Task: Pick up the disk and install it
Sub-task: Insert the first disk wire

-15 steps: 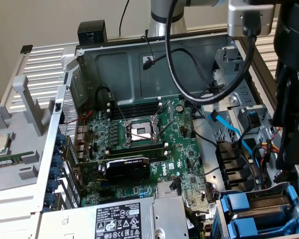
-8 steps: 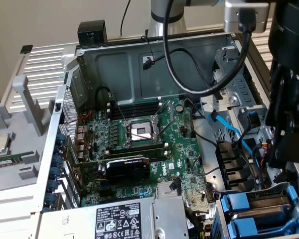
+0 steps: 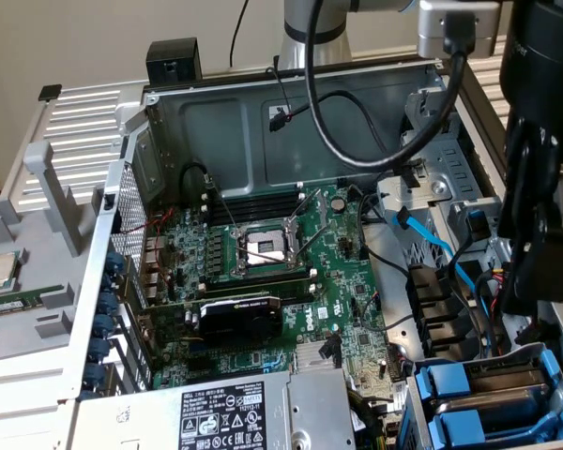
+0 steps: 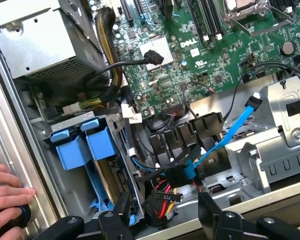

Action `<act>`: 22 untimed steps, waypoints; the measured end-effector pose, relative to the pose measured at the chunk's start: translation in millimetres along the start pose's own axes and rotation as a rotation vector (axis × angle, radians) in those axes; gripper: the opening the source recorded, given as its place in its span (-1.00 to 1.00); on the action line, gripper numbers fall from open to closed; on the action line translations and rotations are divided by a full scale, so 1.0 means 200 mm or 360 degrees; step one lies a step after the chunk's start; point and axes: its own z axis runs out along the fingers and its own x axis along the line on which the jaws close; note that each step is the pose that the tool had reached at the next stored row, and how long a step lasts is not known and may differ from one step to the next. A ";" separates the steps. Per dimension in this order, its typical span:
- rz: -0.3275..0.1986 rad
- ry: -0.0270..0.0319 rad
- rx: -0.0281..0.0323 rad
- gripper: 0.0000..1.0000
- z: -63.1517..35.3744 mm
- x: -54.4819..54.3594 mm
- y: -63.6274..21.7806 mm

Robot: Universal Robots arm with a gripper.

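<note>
In the exterior view my hand (image 3: 533,314) hangs dark at the right edge of the frame. Below it, in the lower right corner, the disk (image 3: 493,389) sits in its blue frame inside the open computer case (image 3: 263,122).

In the wrist view my hand (image 4: 165,217) is spread wide and holds nothing. The disk (image 4: 97,145) stands edge-on in the drive cage (image 4: 127,150), beside one of my fingers (image 4: 121,207) rather than between them. Its long axis runs from its blue handle toward me. A person's fingers (image 4: 7,192) rest nearby.

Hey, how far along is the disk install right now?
Done: two blue plastic drive frames stand slotted in the grey metal bay. In hand: nothing; the black gripper hangs open near them. Left: whether either is fully seated cannot be told.
</note>
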 end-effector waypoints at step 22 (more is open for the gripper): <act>0.0115 0.00023 0.00368 0.30 0.101 -0.03 0.046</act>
